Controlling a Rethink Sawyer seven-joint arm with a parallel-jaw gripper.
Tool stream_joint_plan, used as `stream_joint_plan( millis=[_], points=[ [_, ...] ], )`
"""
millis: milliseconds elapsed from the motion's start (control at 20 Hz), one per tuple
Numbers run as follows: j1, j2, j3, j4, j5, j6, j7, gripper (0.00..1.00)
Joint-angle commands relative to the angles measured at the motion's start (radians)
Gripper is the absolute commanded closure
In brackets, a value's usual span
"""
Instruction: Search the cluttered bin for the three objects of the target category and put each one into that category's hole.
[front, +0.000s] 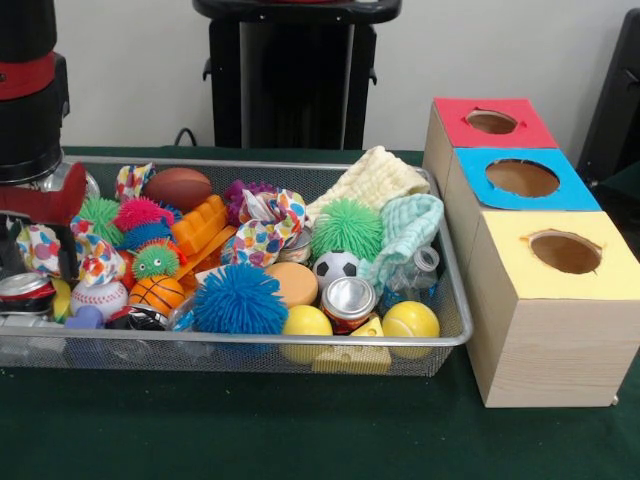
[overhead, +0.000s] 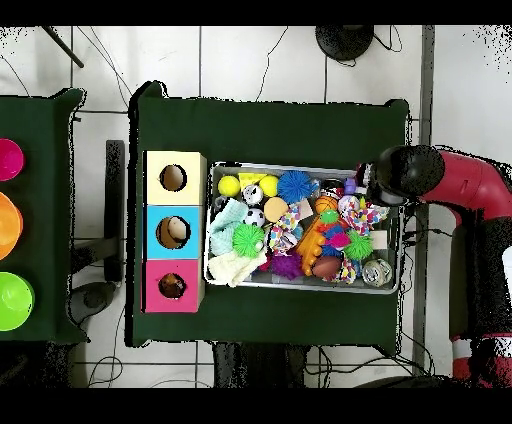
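Covering the worktop (front: 250, 440) is a dark green cloth.

Wire bin (front: 452, 300): long mesh basket on the cloth, crammed with toys.

Three wooden boxes, in a row just beside one short end of the bin, each with a round hole on top: yellow box (front: 545, 320), blue box (front: 522, 180), red box (front: 492, 122).

Robot arm (overhead: 455, 185): red and black, reaching over the bin's opposite short end, well apart from the boxes. Gripper (front: 40, 215): hangs at that end over a crushed can (front: 25, 290) and patterned cloth (front: 40, 245); its fingers are wide apart.

Bin contents:
- Cream washcloth (front: 375, 178) and mint washcloth (front: 410, 225), in the corner towards the boxes.
- Blue spiky ball (front: 238, 300), at the middle of one long edge.
- Green spiky ball (front: 347, 228), beside the cloths.
- Brown football (front: 177, 187), by the other long edge.
- Orange plastic block (front: 200, 230), mid-bin.
- Silver can (front: 348, 300), upright.
- Two yellow balls (front: 410, 320), (front: 306, 322), on either side of the can, far from the gripper.
- Soccer ball (front: 336, 266), behind the can.
- Small basketball (front: 157, 293) and baseball (front: 98, 297), side by side, near the gripper.
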Motion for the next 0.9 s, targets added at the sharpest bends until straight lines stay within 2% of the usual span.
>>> stream_joint_plan(
  millis=[50, 300, 500, 900],
  points=[
    [-0.03, -0.002, 0.047, 0.13, -0.055, -0.049, -0.277, 0.0],
    [-0.025, -0.01, 0.048, 0.142, -0.064, -0.049, -0.264, 0.0],
    [-0.022, 0.03, 0.056, 0.149, -0.066, -0.057, -0.257, 0.0],
    [-0.011, 0.018, 0.038, 0.274, -0.068, -0.174, -0.139, 0.0]
  ],
)
